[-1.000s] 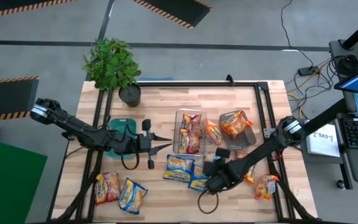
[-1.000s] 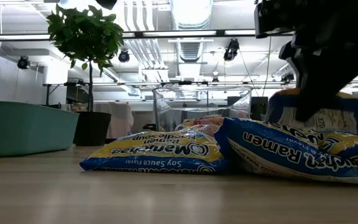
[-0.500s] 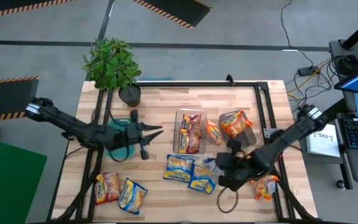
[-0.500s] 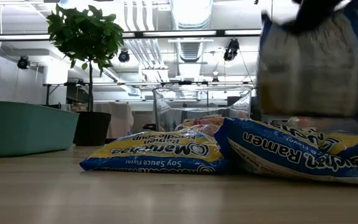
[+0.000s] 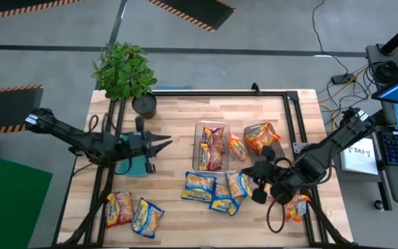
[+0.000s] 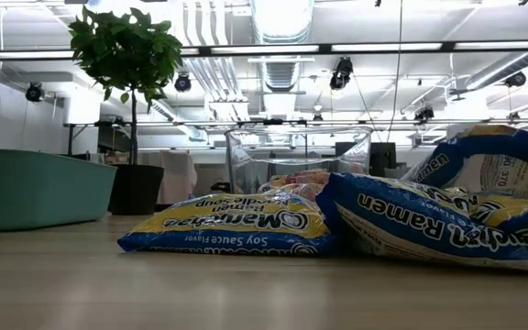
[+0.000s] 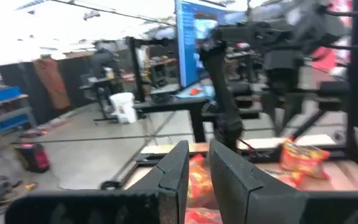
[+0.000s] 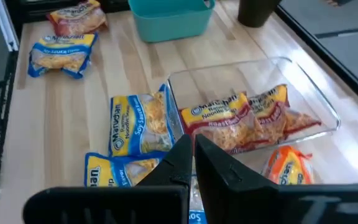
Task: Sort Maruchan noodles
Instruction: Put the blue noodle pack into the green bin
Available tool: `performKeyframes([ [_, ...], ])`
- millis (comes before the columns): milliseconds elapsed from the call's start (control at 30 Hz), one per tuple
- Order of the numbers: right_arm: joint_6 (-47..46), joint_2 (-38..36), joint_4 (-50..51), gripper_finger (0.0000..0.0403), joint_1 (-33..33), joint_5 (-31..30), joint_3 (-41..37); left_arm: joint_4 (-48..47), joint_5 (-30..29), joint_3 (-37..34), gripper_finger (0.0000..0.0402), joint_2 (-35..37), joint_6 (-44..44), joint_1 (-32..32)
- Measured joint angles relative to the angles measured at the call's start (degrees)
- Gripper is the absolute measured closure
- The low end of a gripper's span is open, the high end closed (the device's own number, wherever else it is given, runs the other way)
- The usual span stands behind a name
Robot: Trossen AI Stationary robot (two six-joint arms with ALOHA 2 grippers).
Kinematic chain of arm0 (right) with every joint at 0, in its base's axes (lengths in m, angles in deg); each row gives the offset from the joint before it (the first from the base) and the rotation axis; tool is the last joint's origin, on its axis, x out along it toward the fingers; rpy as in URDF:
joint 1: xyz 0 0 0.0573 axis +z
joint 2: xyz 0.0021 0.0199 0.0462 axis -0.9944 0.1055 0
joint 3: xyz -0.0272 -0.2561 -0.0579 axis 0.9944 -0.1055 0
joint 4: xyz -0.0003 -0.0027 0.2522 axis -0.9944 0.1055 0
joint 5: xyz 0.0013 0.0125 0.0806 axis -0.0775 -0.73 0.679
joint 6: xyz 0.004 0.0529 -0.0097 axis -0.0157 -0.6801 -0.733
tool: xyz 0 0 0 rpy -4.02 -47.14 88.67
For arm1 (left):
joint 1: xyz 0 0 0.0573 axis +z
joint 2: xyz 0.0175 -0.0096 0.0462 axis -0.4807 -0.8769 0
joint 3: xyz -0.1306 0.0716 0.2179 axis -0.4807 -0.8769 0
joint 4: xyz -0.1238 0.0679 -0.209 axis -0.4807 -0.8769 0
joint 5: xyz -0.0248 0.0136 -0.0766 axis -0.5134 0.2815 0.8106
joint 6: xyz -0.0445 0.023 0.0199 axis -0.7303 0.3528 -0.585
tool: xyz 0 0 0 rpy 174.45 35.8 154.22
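Right now the noodle packets (image 5: pixel 213 188) lie scattered: three blue-edged ones bunched at table centre, two more at seven o'clock, several in the clear bin (image 5: pixel 211 146) at twelve. My right gripper (image 5: pixel 262 187), at three o'clock of the bunch, is shut and empty, so I judge I am between picks and must open over a packet next; my left gripper (image 5: pixel 163 144) hovers nearly shut, empty, right of the teal bin (image 8: pixel 171 15). Only the low view shows a packet (image 6: pixel 489 170) tilted up on the others.

The teal bin (image 5: pixel 131 160) is mostly hidden under the left arm; the low view crops a blue packet (image 6: pixel 498 174)
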Motion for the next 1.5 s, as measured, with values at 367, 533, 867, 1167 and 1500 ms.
performKeyframes([
  [367,-0.8,-0.5,-2.2,0.0394,0.7,0.0,-9.8,7.1,8.2,4.3,0.0354,-17.4,-1.9,0.0],
  [533,5.8,-2.5,-11.1,0.0394,0.8,-1.4,-14.8,5.1,8.2,12.6,0.0354,-27.3,-0.3,0.0],
  [867,4.1,-3.8,-16.9,0.0384,0.9,8.9,-19.1,-11.1,5.6,27.9,0.0354,-40.4,-1.0,0.0],
  [1167,7.0,2.8,-15.7,0.0253,0.9,14.1,-14.5,-11.5,5.6,29.8,0.0354,-42.7,-2.8,-0.1],
  [1500,5.9,16.1,6.4,0.0080,0.8,16.1,-0.5,-14.4,5.4,29.5,0.0354,-40.1,-2.6,-0.7],
])
